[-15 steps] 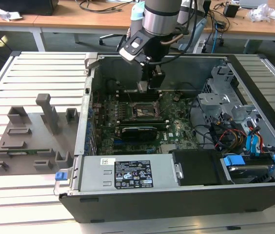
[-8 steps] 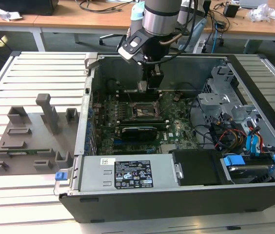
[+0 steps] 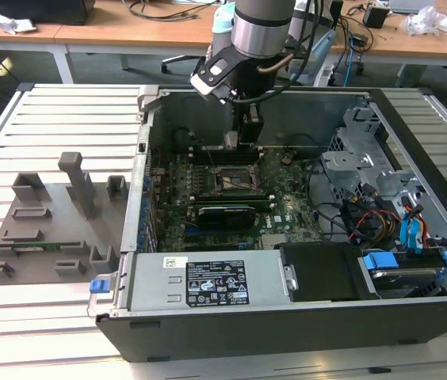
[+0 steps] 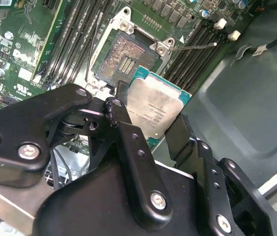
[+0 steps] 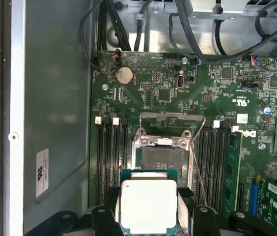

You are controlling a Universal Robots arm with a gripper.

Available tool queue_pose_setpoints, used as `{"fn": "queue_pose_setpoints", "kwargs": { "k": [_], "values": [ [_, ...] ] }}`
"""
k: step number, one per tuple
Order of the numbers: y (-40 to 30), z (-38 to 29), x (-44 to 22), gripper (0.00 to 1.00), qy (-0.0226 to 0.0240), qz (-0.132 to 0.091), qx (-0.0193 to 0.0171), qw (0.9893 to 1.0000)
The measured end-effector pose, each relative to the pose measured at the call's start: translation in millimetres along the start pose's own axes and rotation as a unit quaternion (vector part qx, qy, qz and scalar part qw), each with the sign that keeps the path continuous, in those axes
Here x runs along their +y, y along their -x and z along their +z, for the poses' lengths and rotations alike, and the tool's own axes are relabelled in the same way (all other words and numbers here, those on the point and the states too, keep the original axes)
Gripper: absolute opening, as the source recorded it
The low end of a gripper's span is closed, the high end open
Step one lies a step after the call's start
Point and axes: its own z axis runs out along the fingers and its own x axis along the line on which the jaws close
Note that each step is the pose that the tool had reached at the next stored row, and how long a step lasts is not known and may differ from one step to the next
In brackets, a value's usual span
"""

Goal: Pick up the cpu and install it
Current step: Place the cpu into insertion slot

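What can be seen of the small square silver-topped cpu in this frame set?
The cpu is a flat square chip with a pale silver-grey metal lid, faint print on top and a green rim. The black gripper is shut on it, fingers pressing two opposite edges. It hangs, lid toward the wrist cameras, over the green motherboard beside the dark open socket, whose contact field lies bare; it is not seated.

The arm (image 3: 261, 28) is seen in the exterior view as a silver-grey cylindrical segment ending in a black wrist block (image 3: 223, 75), with black cables (image 3: 307, 32) looped beside it. In the second wrist view the jaws are shown as matte black linkage bars (image 4: 133, 162), flat and rounded, fastened with silver screws (image 4: 158, 199), beside a bare grey metal plate (image 4: 6, 206)
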Motion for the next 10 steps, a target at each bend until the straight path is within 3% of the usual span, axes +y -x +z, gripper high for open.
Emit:
{"fn": "queue_pose_setpoints", "kwargs": {
  "k": [10],
  "values": [
    [0.0, 0.1, 0.0, 0.55, 0.0005, 0.016, 0.0006, 0.9999]
  ]
}}
